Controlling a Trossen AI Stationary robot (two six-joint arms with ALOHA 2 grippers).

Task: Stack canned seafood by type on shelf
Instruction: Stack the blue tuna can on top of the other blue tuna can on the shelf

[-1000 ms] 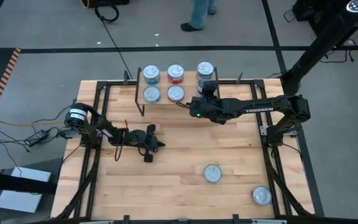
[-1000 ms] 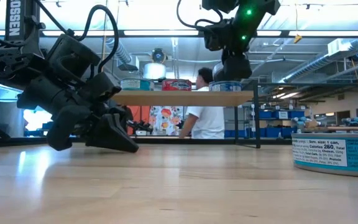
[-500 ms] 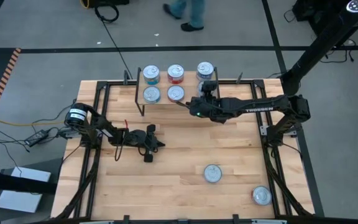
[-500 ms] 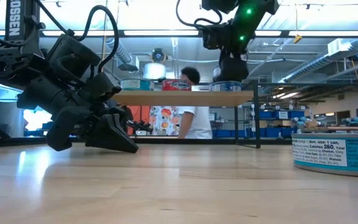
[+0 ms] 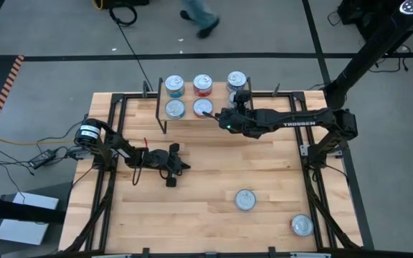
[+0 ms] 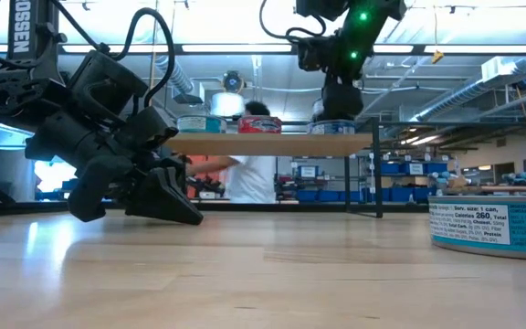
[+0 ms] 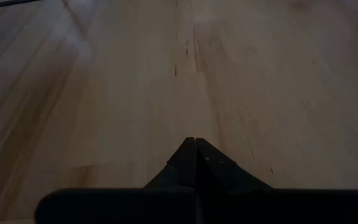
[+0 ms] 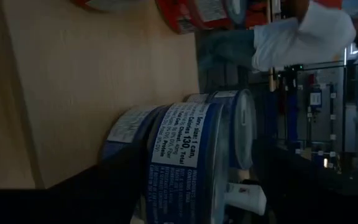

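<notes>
Right gripper [image 5: 239, 95] stands fully open astride the blue can [image 8: 194, 158] on the shelf [image 6: 272, 143], gripping nothing; withdraw straight, touching neither side.

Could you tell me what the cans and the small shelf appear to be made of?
The cans look like metal: their lids are shiny silver and catch the light, and the sides carry printed labels, probably paper. The shelf looks like pale, matte wood, plain light tan along its edge, on thin black legs that are likely painted metal.
</notes>
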